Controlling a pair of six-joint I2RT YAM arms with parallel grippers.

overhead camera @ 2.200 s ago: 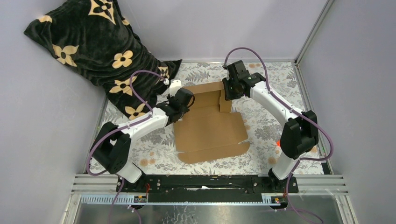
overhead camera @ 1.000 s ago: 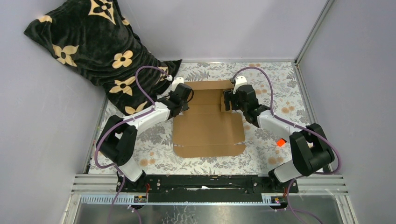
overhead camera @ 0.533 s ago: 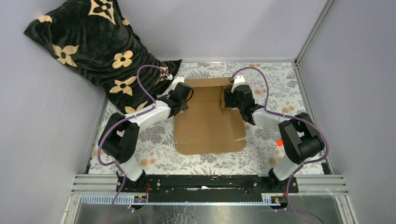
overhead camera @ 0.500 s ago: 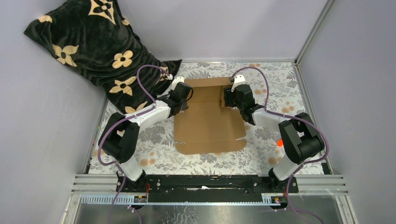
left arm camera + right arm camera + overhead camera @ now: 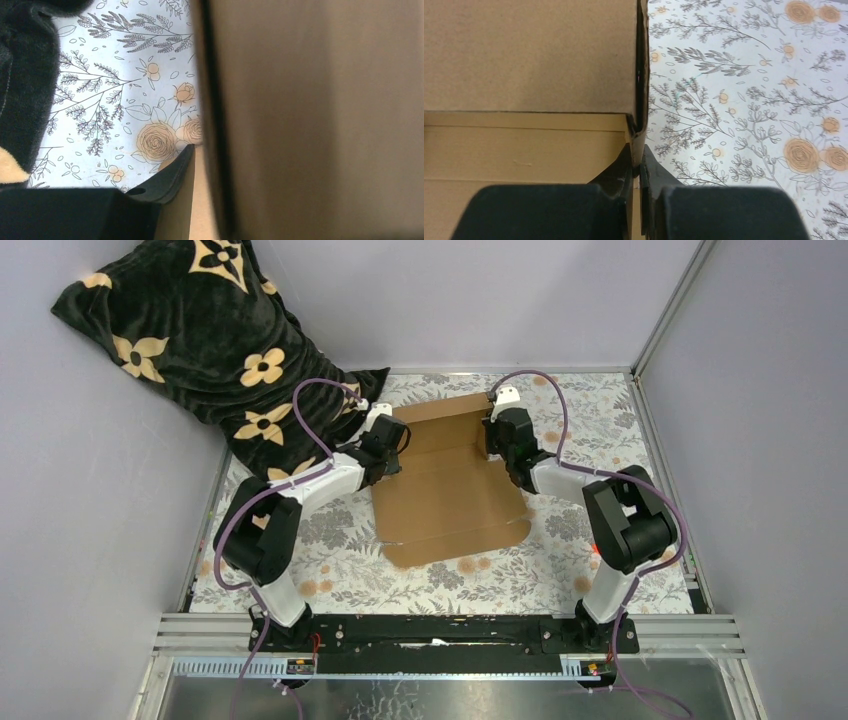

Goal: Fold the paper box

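Top external view: nearest the arm bases, the front flap of the paper box (image 5: 450, 505) lies flat on the worktop (image 5: 480, 580). It now sits slanted, because the whole sheet has swung a little counter-clockwise in the last half second. Past the flap, the base panel is flat too.

Further in, the left gripper (image 5: 388, 445) sits at the box's left side and the right gripper (image 5: 497, 440) at its right, both by the far corners. The right gripper (image 5: 638, 167) stood spread a second ago and has since pressed together on the upright right side wall. In the right wrist view, that thin cardboard edge runs down between its fingers (image 5: 619, 175).

In the left wrist view, one finger (image 5: 167, 180) lies against the outside of a raised panel that fills the right half of the picture. The other finger is hidden, so I cannot tell whether the left gripper clamps.

Farthest off, the back wall stands raised and more skewed than before. To my eye the right wall is now secured for squaring up, while the front flap remains unfolded.
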